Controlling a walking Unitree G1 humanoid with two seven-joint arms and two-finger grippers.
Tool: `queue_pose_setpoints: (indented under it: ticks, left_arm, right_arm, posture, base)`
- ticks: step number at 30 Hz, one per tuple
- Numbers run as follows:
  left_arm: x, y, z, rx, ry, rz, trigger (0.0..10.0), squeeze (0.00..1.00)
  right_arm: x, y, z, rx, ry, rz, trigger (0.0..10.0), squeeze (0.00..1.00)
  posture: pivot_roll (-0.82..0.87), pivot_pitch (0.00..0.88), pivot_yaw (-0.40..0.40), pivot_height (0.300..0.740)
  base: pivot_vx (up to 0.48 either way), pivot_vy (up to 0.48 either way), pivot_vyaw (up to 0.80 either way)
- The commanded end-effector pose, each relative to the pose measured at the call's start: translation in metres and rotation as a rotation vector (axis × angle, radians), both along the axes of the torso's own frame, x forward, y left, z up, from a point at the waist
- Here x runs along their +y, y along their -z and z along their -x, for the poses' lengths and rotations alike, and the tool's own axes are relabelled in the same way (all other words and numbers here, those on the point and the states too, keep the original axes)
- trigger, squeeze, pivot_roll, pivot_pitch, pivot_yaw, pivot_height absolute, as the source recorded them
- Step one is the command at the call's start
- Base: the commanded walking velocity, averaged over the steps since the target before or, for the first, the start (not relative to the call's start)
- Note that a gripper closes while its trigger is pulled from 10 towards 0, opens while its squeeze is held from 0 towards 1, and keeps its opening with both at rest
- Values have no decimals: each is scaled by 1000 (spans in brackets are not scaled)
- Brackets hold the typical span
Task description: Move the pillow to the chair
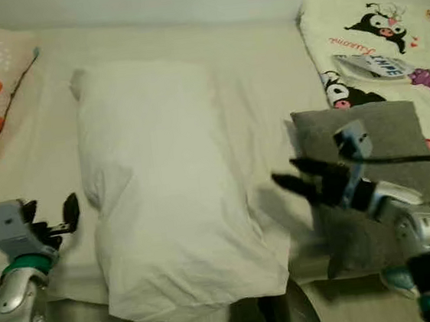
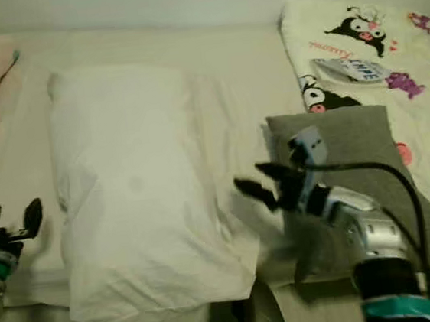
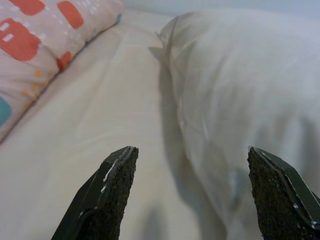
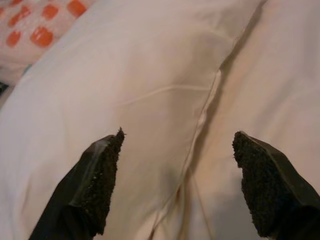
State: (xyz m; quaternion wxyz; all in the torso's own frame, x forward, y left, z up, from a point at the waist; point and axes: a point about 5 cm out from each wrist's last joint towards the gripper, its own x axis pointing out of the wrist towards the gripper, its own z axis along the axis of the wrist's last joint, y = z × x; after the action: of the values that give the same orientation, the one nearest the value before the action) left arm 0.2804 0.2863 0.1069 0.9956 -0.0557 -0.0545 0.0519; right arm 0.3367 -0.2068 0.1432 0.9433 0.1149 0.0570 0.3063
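Two tools spread wide, left tool [image 1: 61, 217], right tool [image 1: 297, 177], flanking white pillow [image 1: 160, 190]

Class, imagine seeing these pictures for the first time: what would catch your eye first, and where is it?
The big white pillow lies lengthwise in the middle of the bed, flanked by the open left gripper and open right gripper. A grey cushion lies under the right arm, with a cartoon-print blanket behind it at far right.
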Motion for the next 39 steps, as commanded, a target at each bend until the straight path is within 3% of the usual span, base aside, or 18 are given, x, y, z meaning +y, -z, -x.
queue_pose_setpoints:
  ticks: [1, 5, 7, 8, 10, 11, 15, 19, 21, 24, 29, 31, 32, 39]
  left_arm:
    - [-5, 12, -1, 36, 24, 86, 10000, 1000]
    - [-11, 22, -7, 64, 55, 175, 10000, 1000]
    - [-15, 32, -14, 97, 86, 276, 10000, 1000]
    - [-15, 32, -14, 97, 86, 276, 10000, 1000]
    - [-18, 36, -22, 113, 98, 360, 10000, 1000]
    - [-18, 36, -22, 113, 98, 360, 10000, 1000]
    - [-14, 28, -32, 103, 109, 408, 10000, 1000]
    - [-8, 23, -33, 88, 119, 434, 10000, 1000]
    - [-6, 23, -34, 88, 120, 451, 10000, 1000]
    - [-5, 25, -36, 90, 125, 509, 10000, 1000]
    - [-8, 37, -31, 96, 124, 628, 10000, 1000]
    - [-8, 40, -29, 96, 113, 656, 10000, 1000]
    - [-7, 48, -24, 100, 90, 725, 10000, 1000]
    - [-7, 53, -22, 87, 72, 816, 10000, 1000]
  right_arm:
    - [2, 28, 1, 99, 131, -17, 10000, 0]
    - [13, 50, 1, 163, 226, -24, 10000, 0]
    - [27, 61, 1, 211, 271, -162, 10000, 0]
    - [27, 61, 1, 211, 271, -162, 10000, 0]
    - [40, 67, 0, 245, 316, -327, 10000, 0]
    - [40, 67, 0, 245, 316, -327, 10000, 0]
    - [46, 63, -7, 263, 395, -610, 10000, 0]
    - [51, 60, -12, 274, 407, -702, 10000, 0]
    - [55, 59, -13, 281, 390, -735, 10000, 0]
    - [77, 57, -16, 309, 288, -743, 10000, 0]
    - [106, 59, -13, 325, 174, -639, 10000, 0]
    - [109, 60, -12, 322, 168, -625, 10000, 0]
    - [115, 58, -13, 322, 169, -650, 10000, 0]
    - [123, 54, -14, 316, 152, -710, 10000, 0]
  posture:
    - [70, 96, 12, 595]
    - [63, 103, 10, 595]
    - [52, 114, 7, 595]
    - [52, 114, 7, 595]
    - [25, 151, 6, 595]
    - [25, 151, 6, 595]
    - [32, 176, 1, 595]
    - [32, 193, -6, 595]
    - [32, 210, -10, 595]
    - [29, 220, -11, 595]
    - [21, 239, -18, 595]
    - [17, 238, -16, 595]
    - [8, 241, -13, 595]
    - [0, 241, -6, 595]
  base:
    - [0, 0, 0]
    - [0, 0, 0]
    - [0, 0, 0]
    - [0, 0, 0]
    - [0, 0, 0]
    - [0, 0, 0]
    - [0, 0, 0]
    - [0, 0, 0]
    - [0, 0, 0]
    - [0, 0, 0]
    - [0, 0, 0]
    - [0, 0, 0]
    - [0, 0, 0]
    - [0, 0, 0]
